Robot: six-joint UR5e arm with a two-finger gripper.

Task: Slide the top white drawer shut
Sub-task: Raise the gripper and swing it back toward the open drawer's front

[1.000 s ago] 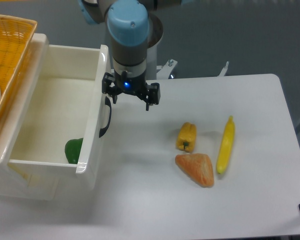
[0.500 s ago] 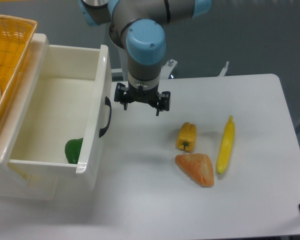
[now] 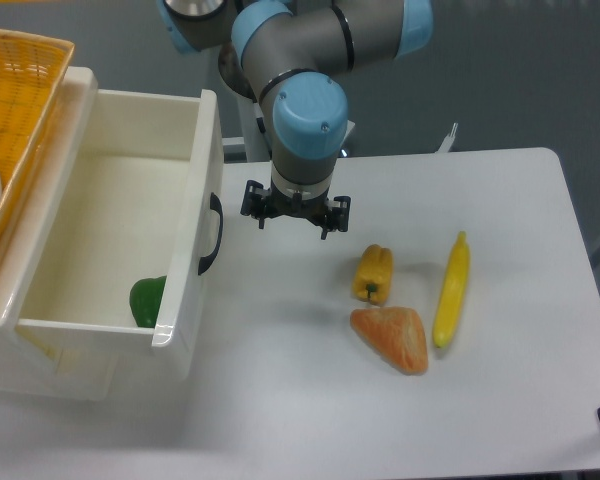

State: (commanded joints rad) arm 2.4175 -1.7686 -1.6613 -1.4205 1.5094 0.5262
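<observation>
I'm hanging over the table w/ my gripper (image 3: 295, 213) spread, holding nothing, just right of the top white drawer (image 3: 120, 235), which is sitting pulled well out, black handle (image 3: 212, 235) facing me. Risks, as I'm judging them: pushing off-centre could be skewing the box and jamming it; a fingertip catching in the handle loop; the green pepper (image 3: 148, 300) inside rolling; swinging wide, I could be knocking the yellow pepper (image 3: 373, 273).

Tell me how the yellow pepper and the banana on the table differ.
The yellow pepper is short and blocky; the banana is long and thin. The pepper lies nearer the robot's tool; the banana lies farther right. Both are yellow, lie on the white table, and are near the orange wedge.
</observation>
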